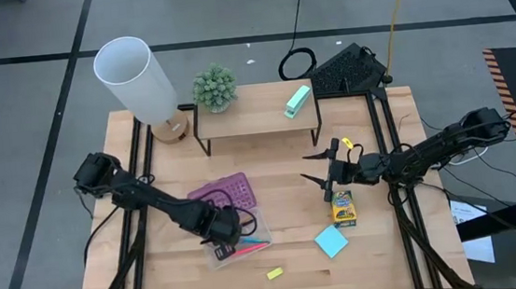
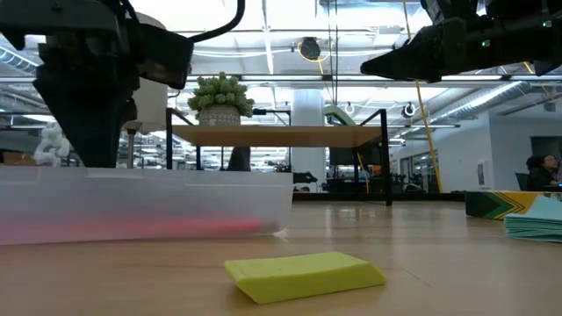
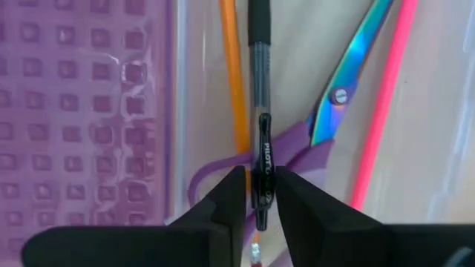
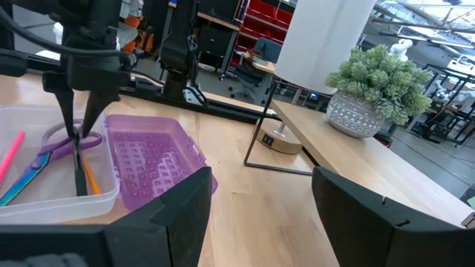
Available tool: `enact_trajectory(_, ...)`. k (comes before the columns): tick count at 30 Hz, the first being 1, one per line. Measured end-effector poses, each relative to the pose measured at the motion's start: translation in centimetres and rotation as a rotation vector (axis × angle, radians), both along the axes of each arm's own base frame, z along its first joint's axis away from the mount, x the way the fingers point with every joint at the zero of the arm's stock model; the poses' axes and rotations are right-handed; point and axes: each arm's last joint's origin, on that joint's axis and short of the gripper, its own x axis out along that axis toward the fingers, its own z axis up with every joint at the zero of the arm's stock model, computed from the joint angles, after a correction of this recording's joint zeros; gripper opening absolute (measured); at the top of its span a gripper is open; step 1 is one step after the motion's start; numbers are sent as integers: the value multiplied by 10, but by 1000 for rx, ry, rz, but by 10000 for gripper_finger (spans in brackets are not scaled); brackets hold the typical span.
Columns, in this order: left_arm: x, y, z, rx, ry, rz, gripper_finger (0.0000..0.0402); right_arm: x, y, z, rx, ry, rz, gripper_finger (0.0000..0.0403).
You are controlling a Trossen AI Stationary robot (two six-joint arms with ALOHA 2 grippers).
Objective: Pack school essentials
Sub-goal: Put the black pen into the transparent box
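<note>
Black pen (image 3: 259, 111) lies flat between the left gripper's (image 3: 258, 194) part-open fingers inside the clear case (image 1: 248, 240).

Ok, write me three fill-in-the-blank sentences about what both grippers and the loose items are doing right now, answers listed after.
1. The left gripper is part open around the black ____ in the clear case.
2. The right gripper points sideways, high up, with its fingers ____.
3. The blue sticky-note pad lies on the ____, outside the case.
4. The scissors lie ____ the case.

Missing words: pen; open; table; inside
</note>
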Motion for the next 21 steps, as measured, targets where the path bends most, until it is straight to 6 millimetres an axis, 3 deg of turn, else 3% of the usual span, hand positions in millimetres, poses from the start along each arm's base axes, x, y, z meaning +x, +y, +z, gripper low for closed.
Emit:
enact_trajectory(11,3,3,0,32,-33,-17,102,0,0,0,0,0,0,226)
enact_trajectory(21,1,-3,1,-7,-20,-52,28,0,0,0,0,0,0,226)
